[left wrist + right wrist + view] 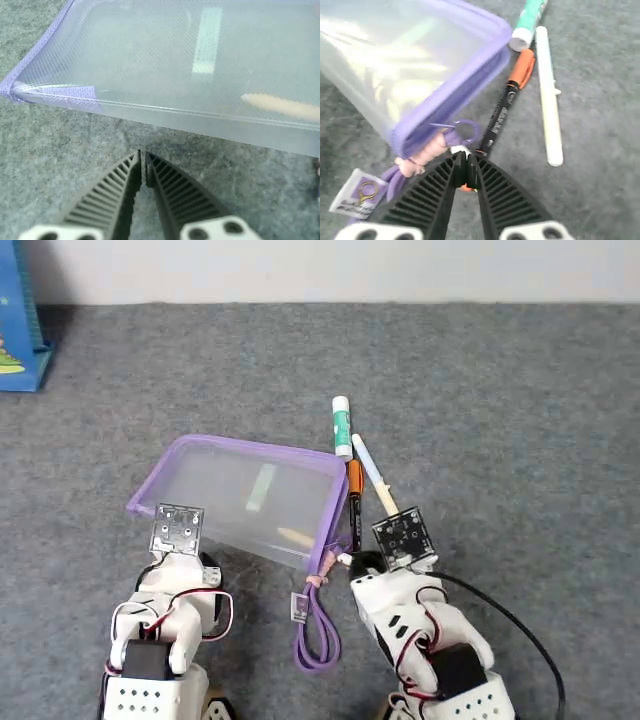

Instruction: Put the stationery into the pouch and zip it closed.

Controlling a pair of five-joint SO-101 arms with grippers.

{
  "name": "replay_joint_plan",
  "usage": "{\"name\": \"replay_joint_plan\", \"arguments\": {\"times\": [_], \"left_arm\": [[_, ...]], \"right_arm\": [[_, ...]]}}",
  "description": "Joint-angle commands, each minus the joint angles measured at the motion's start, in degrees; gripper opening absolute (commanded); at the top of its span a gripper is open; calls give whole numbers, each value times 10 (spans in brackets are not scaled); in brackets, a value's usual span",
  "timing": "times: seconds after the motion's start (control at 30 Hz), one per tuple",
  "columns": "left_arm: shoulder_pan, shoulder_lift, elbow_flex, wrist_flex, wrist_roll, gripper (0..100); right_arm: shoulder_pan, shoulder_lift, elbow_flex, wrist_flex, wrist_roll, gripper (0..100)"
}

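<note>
At the near end of the black pen with the orange collar [500, 120], my right gripper [466, 161] has its jaws pressed together; whether they nip anything, I can't tell. My left gripper [143, 159] is closed too, and empty, just short of the near edge of the clear purple-trimmed pouch [125, 65].

We're at the loading step, I'd say. The green-and-white marker [342, 427] and the slim white pen [375, 475] lie outside, right of the pouch. Next I need to open and pinch one pen.

My left wrist view shows a beige stick [280, 106] inside, and the high view shows the purple strap [318, 635] trailing near.
</note>
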Motion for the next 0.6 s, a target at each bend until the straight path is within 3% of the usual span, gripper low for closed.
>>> {"name": "replay_joint_plan", "arguments": {"times": [0.0, 0.2, 0.57], "left_arm": [[-2, -6, -6, 2, -1, 14], [-2, -6, -6, 2, -1, 14], [-2, -6, -6, 2, -1, 14]], "right_arm": [[-13, -1, -33, -8, -3, 10], [-15, 64, -57, -26, -3, 10], [-15, 492, -246, -150, -9, 9]]}}
